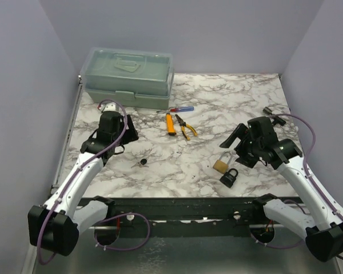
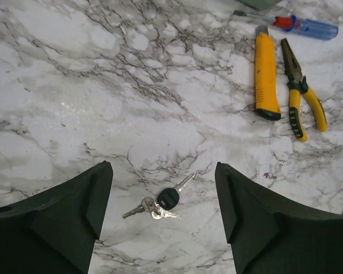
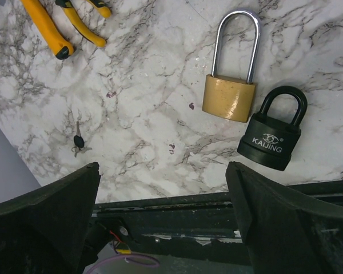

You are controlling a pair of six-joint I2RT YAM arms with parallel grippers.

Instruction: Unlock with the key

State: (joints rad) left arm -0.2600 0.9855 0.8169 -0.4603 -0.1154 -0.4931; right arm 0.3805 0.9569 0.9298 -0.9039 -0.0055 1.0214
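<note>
left wrist, sm key (image 2: 170, 196), blk head, silver blade

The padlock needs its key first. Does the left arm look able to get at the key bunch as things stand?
Probably yes. The left gripper hangs open above the keys, which lie alone on the bare table, framed between its fingers in the wrist view. The pliers lie well aside.

We are looking at a white and grey marble table (image 1: 217, 97). Pale lilac walls (image 1: 188, 28) are closing it in on the left, back and right. Even light is falling on it, and a black rail (image 1: 183, 204) is running along its near edge.
</note>
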